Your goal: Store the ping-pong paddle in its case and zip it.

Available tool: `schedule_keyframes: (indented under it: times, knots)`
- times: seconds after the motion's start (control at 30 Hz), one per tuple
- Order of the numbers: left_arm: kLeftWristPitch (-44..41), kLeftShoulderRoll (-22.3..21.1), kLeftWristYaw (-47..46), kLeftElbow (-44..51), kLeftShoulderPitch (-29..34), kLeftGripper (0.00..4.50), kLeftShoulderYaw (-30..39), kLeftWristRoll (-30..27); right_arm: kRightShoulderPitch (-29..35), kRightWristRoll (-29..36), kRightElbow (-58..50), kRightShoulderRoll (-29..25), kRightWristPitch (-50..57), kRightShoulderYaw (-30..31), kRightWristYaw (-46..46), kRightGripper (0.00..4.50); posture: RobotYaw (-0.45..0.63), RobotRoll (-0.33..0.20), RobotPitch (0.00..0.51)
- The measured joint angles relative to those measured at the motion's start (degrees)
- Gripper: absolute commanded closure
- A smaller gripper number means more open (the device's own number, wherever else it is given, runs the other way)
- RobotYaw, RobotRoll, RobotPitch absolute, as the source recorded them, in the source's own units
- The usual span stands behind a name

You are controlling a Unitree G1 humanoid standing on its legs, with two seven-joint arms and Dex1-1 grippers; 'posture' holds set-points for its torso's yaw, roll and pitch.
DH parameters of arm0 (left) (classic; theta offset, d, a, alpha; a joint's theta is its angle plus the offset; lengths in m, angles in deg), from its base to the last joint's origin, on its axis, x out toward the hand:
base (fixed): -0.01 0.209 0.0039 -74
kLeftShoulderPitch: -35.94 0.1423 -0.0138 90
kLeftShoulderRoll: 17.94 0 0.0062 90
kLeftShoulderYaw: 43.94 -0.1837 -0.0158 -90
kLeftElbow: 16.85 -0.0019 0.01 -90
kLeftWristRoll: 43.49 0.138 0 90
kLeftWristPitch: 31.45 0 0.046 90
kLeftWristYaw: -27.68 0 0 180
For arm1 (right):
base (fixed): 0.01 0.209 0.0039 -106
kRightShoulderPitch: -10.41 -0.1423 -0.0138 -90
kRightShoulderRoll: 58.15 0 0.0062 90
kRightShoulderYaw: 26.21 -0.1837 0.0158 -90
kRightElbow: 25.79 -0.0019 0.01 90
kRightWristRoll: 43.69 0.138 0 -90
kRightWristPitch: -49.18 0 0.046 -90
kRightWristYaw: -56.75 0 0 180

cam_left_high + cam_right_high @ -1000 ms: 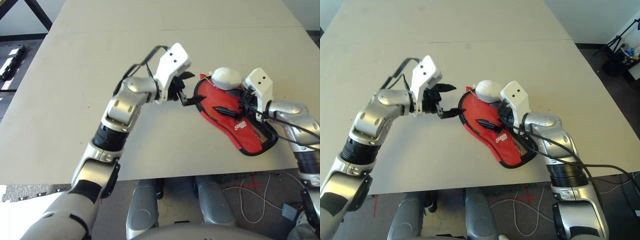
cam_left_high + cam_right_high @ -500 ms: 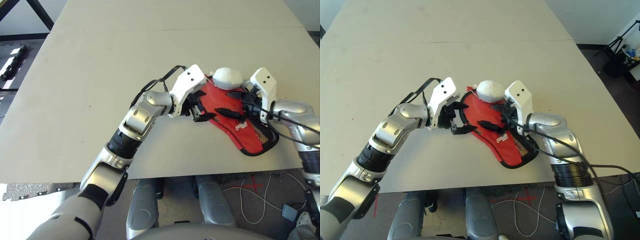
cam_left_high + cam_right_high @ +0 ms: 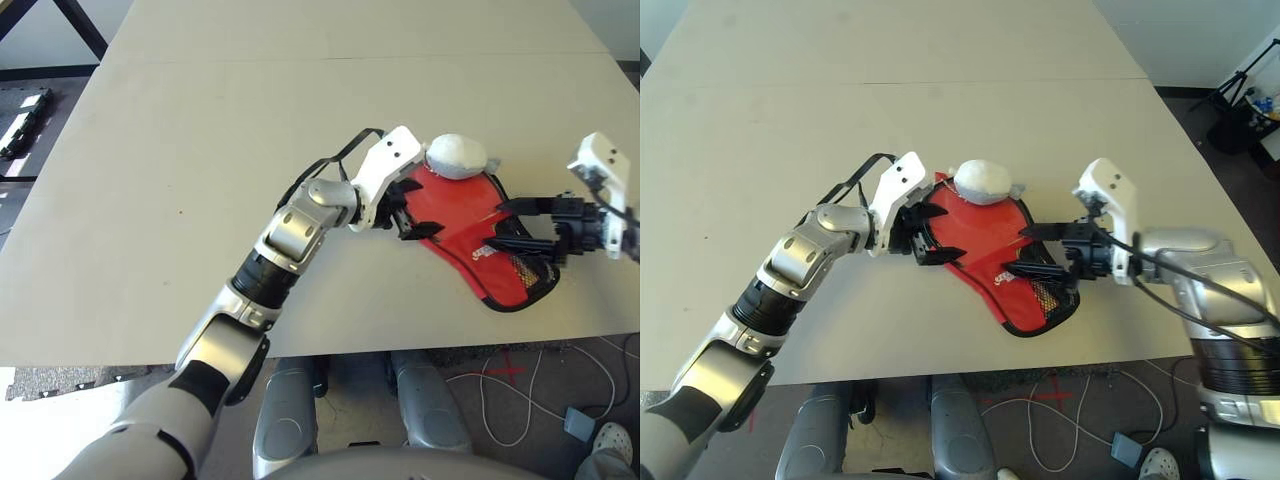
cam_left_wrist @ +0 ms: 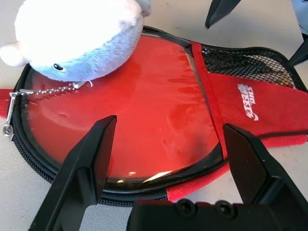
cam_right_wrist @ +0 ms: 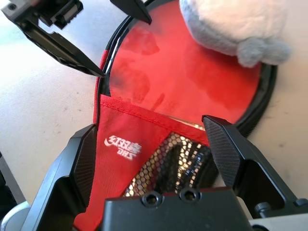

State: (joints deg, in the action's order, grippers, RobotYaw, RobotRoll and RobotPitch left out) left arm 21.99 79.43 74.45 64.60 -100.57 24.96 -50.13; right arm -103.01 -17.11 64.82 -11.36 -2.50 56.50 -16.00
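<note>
**Paddle sits in the open case**

You see the red ping-pong paddle [image 4: 144,96] inside the case [image 3: 500,262], right of the picture's middle on the counter [image 3: 200,150]. Your left tool [image 3: 408,212] is wide at its round end. Your right tool [image 3: 520,225] is wide above the mesh end.

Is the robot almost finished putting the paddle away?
Partly. The ping-pong paddle already lies inside the case, its red face showing. Nothing is held: the left gripper is open at the case's round end, and the right gripper is open above its narrow end. The case is unzipped, its zipper edge open around the paddle, so zipping remains.
</note>
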Motion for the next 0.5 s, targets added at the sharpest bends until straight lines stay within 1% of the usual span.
schedule_keyframes:
  times: [0.23, 0.4, 0.5]
  knots:
    - [-0.98, 0.88, -2.16, -1.99, -0.71, 0.02, -0.05, 0.68, -3.73, -0.56, 8.61, -1.58, -5.36, -1.54, -1.25, 0.00, -0.16, 0.000, 0.273]
    - [-0.97, 1.69, -3.22, -3.04, -0.71, 0.02, -0.28, 1.60, -9.78, -1.80, 15.13, -1.66, -10.08, -2.77, 0.12, 0.00, -0.17, 0.000, 0.274]
    - [0.99, 1.89, -3.96, -3.77, -0.70, 0.02, -0.60, 2.66, -13.99, -3.27, 20.45, 0.76, -13.88, -2.76, 2.03, 0.00, -0.17, 0.000, 0.277]
